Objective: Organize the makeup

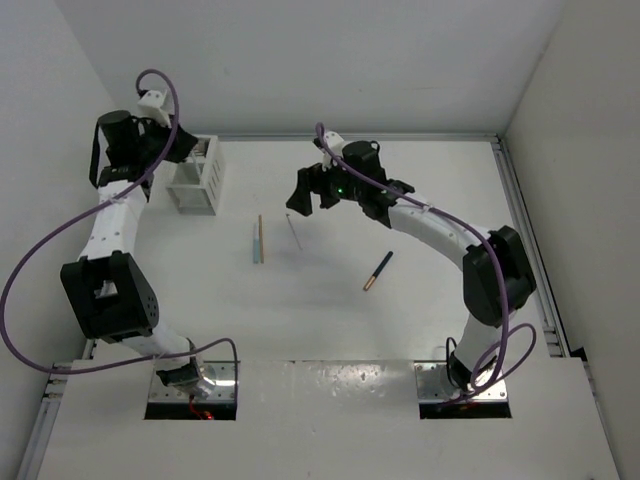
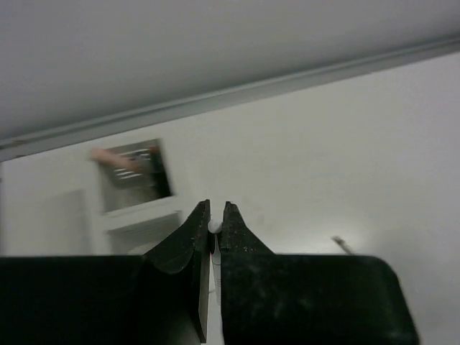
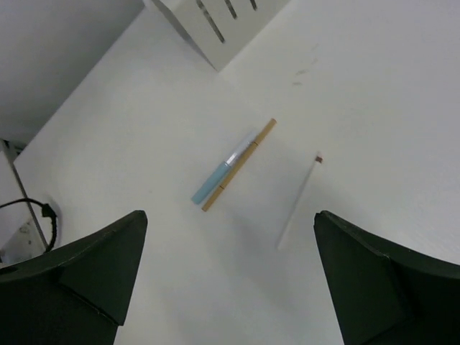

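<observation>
Spanning between white walls (image 1: 300, 60), white table (image 1: 330, 320); right gripper (image 3: 230, 215) gaping, left gripper (image 2: 216, 208) pinching white bit (image 2: 214, 226)

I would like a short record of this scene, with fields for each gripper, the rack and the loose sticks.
left gripper: shut on a slim white stick, close to the rack
right gripper: open, holds nothing, above the loose sticks
rack: white, slotted, far left; a blurred pink stick in it
lying loose: pale blue stick and tan stick side by side; thin silvery-white stick apart; black stick with copper tip alone
</observation>
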`<state>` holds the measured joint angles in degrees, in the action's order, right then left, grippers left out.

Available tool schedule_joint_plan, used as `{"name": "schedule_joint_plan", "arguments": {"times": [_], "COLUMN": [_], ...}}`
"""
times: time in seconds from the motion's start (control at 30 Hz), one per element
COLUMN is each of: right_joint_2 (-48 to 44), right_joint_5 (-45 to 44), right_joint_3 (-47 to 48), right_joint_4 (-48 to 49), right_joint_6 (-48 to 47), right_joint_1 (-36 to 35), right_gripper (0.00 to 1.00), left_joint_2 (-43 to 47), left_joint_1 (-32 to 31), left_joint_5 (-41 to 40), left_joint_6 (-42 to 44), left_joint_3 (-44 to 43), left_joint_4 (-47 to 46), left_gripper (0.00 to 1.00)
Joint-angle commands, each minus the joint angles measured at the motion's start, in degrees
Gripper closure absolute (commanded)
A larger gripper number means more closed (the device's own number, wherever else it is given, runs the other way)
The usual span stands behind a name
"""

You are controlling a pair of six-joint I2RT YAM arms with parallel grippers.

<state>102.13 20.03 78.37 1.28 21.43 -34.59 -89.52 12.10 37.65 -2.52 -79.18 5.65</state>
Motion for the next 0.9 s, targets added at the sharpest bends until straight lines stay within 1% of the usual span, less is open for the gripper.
{"name": "schedule_joint_plan", "arguments": {"times": [0.0, 0.07, 0.17, 0.27, 0.37, 0.47, 0.5, 0.53, 0.57, 0.6, 0.63, 0.67, 0.7, 0.73, 0.77, 0.8, 0.83, 0.87], "right_joint_2": [-3.9, -4.8, -5.4, -5.9, -6.8, -8.5, -8.7, -8.9, -9.6, -10.2, -10.6, -11.4, -11.7, -11.8, -11.3, -11.0, -10.9, -10.8], "right_joint_5": [-2.2, -2.7, -3.2, -3.2, -3.8, -7.0, -10.6, -12.2, -16.1, -18.2, -21.2, -26.7, -26.8, -31.2, -32.2, -32.8, -33.9, -34.2], "right_joint_3": [-3.4, -5.2, -6.7, -7.7, -8.8, -10.4, -10.6, -11.0, -11.8, -12.2, -13.0, -14.1, -14.4, -14.9, -15.2, -15.6, -16.2, -17.9], "right_joint_4": [-0.3, -1.1, -2.8, -3.5, -6.1, -9.7, -10.7, -12.0, -15.9, -17.4, -20.1, -22.8, -25.9, -27.6, -31.0, -32.7, -32.8, -32.2], "right_joint_6": [-1.9, -2.6, -3.1, -3.3, -4.6, -6.0, -5.5, -4.7, -3.9, -3.0, 0.2, 3.2, 3.3, 8.0, 9.4, 11.6, 13.6, 14.6], "right_joint_1": [0.8, 1.5, 2.3, 3.1, 3.2, 3.9, 4.0, 4.3, 4.6, 5.1, 5.5, 6.0, 6.9, 7.1, 7.8, 8.2, 8.3, 9.0], "right_gripper": [0.00, 0.00, 0.00, 0.00, 0.00, 0.00, 0.00, 0.00, 0.00, 0.00, 0.00, 0.00, 0.00, 0.00, 0.00, 0.02, 0.06, 0.16], "left_joint_2": [-1.4, -3.1, -5.7, -7.4, -9.7, -11.1, -11.9, -11.9, -12.5, -12.5, -12.5, -12.5, -12.5, -12.5, -12.5, -12.5, -11.9, -11.3], "left_joint_1": [4.2, 4.9, 4.9, 4.9, 4.9, 5.4, 5.4, 5.4, 5.4, 5.4, 5.4, 5.4, 5.4, 5.4, 5.4, 5.4, 5.4, 5.4], "left_joint_5": [-10.7, -10.7, -10.1, -9.5, -9.5, -8.9, -8.9, -8.9, -8.2, -8.2, -6.8, -5.7, -5.7, -5.7, -5.7, -5.7, -8.2, -9.4], "left_joint_6": [5.5, 7.1, 7.1, 5.3, 6.0, 6.7, 7.4, 8.0, 8.0, 8.5, 9.3, 9.8, 9.8, 9.8, 9.8, 9.8, 9.8, 9.8], "left_joint_3": [-0.6, -0.1, -0.1, 1.1, 1.1, 1.1, 1.1, 1.1, 1.1, 1.8, 2.5, 3.1, 3.1, 3.1, 3.1, 3.1, 3.1, 2.4], "left_joint_4": [-8.9, -11.3, -14.6, -18.7, -19.4, -20.7, -20.1, -19.5, -18.8, -18.1, -16.6, -14.7, -14.7, -13.0, -12.2, -11.5, -9.7, -8.5], "left_gripper": [1.00, 1.00, 1.00, 1.00, 1.00, 1.00, 1.00, 1.00, 1.00, 0.91, 0.84, 0.67, 0.61, 0.56, 0.52, 0.45, 0.42, 0.41]}}
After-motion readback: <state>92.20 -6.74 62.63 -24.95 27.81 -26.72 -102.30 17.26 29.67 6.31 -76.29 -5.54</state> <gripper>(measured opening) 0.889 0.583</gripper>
